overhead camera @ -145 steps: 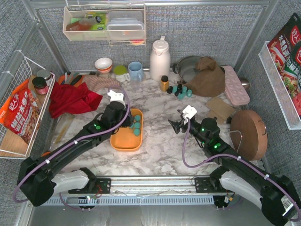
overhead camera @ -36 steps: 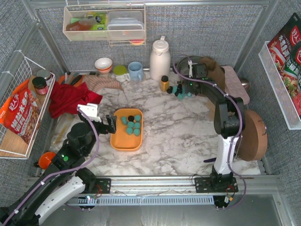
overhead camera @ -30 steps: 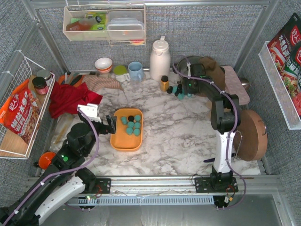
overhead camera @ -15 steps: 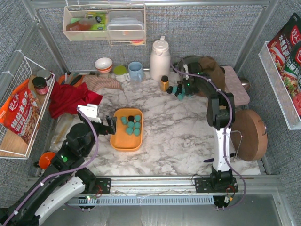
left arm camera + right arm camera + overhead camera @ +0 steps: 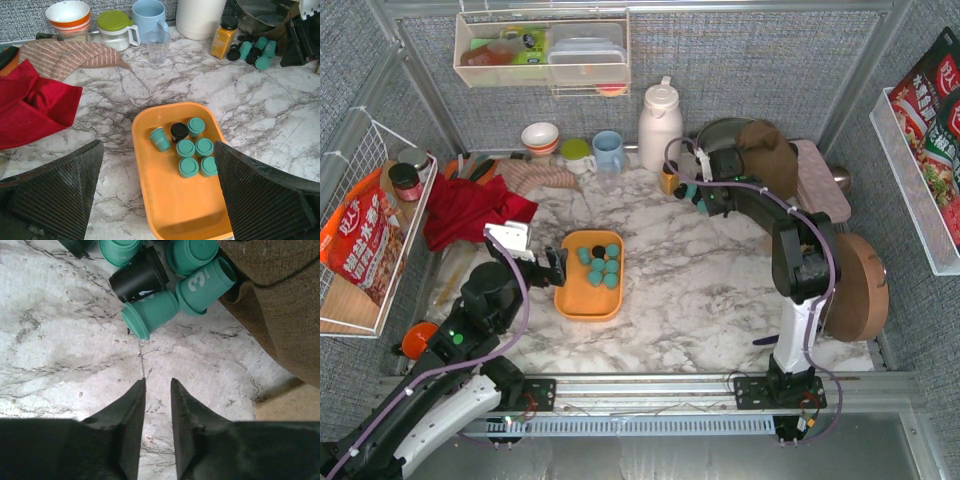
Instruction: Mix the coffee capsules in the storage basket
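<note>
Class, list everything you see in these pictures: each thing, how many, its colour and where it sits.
storage basket: one, orange, middle of the table
coffee capsules: seven, six teal and one black, in the basket
loose capsules: about six, teal and black, on the table at the back
bottle: one, amber, beside the loose capsules
jug: one, white, back centre
mug: one, blue, back
bowls: two, stacked, white and orange, back left
red cloth: one, left
brown cloth: one, back right
round board: one, brown, right
left hand: black, open, beside the basket
right hand: black, narrowly open, empty, by the loose capsules
</note>
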Motion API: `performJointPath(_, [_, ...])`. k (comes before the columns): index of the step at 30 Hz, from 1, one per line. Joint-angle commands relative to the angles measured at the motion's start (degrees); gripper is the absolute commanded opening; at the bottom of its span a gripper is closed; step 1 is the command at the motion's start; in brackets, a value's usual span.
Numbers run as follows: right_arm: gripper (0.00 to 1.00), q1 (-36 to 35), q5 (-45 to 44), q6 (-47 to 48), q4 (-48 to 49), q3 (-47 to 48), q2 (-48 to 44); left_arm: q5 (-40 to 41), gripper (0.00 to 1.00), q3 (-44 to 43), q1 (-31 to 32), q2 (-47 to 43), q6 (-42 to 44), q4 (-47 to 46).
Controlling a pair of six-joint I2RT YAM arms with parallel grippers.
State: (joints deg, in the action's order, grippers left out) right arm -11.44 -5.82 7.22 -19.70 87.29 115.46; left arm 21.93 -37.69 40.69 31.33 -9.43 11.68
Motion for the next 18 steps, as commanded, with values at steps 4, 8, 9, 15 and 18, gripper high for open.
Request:
performJointPath(4, [0.41,-0.29,-8.03,2.19,9.17,0.06,-0.38,0.51,0.99,0.01,-0.08,0.22,0.11,-0.46])
performJointPath(8, [0.43,0.14,-9.04,1.72,8.87,6.39,4.58,1.00,0.99,0.07,-0.08,-0.13,0.16,-0.55])
performJointPath(9, [0.43,0.30,-9.79,0.71,8.13,8.37,6.00,1.05,0.99,0.23,-0.08,-0.17,0.20,-0.58])
performJointPath(15, [0.43,0.65,-13.40,-7.11,0.43,19.69,13.28,0.88,0.99,0.16,-0.13,0.17,0.25,-0.52])
performJointPath(18, [0.43,0.81,-14.78,-8.28,-4.46,24.39,16.31,0.43,0.99,0.11,-0.17,0.43,0.29,-0.53])
